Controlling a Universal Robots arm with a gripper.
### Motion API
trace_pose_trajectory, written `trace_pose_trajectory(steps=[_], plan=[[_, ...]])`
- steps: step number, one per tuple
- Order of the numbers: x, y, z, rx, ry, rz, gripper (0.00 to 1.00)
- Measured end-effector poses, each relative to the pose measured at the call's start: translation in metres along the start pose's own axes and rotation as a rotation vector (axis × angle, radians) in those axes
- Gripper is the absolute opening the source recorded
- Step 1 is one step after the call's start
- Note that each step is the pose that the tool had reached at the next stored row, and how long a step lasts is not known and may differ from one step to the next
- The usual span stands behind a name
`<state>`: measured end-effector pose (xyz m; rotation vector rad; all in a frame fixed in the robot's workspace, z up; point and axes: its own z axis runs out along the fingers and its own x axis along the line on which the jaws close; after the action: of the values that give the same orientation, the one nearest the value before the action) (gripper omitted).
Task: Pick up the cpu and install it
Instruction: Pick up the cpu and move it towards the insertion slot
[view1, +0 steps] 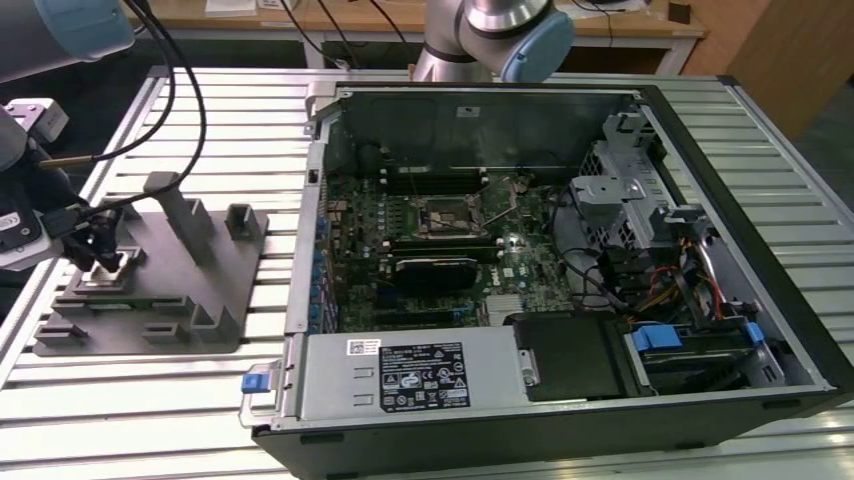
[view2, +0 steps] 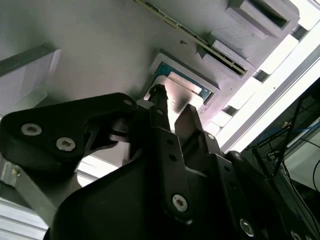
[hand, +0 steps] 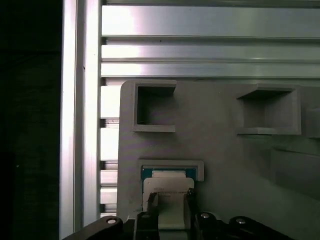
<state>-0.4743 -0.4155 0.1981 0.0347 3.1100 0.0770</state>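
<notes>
Nearest the exterior camera, an open computer case (view1: 561, 430) lies on its side on the slatted metal table (view1: 160, 420), with its grey power supply (view1: 334, 385) along the near edge. Beyond that lies the green motherboard (view1: 527, 265), and its square socket (view1: 447, 213) sits near the middle of the board. The arm's base (view1: 467, 40) rises behind the case's far wall.

On the exterior view's left, well apart from the socket and just beside the case wall, a grey fixture tray (view1: 160, 330) rests on the table. Its upright posts (view1: 180, 215) stand between the gripper (view1: 100, 262) and the case.

In the first wrist view the gripper (hand: 170, 197) is down over the tray's shallow pocket. Its fingers (hand: 150, 200) are parted less wide than the cpu (hand: 167, 181), one tip toward each side of the silvery top. The cpu lies flat in that pocket, not lifted. Two empty square pockets (hand: 155, 107) lie farther along the tray, with table slats beyond.
</notes>
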Motion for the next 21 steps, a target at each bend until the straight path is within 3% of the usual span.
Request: trace_pose_trajectory(steps=[4, 6, 8, 9, 21], plan=[[0.0, 0.0, 0.0, 0.0, 0.0, 0.0, 0.47], [0.0, 0.0, 0.0, 0.0001, 0.0, 0.0, 0.58], [0.0, 0.0, 0.0, 0.0001, -0.0001, 0.0, 0.58], [0.0, 0.0, 0.0001, 0.0001, 0.0, 0.0, 0.65], [0.0027, 0.0019, 0.0097, -0.0046, -0.0019, -0.003, 0.65]])
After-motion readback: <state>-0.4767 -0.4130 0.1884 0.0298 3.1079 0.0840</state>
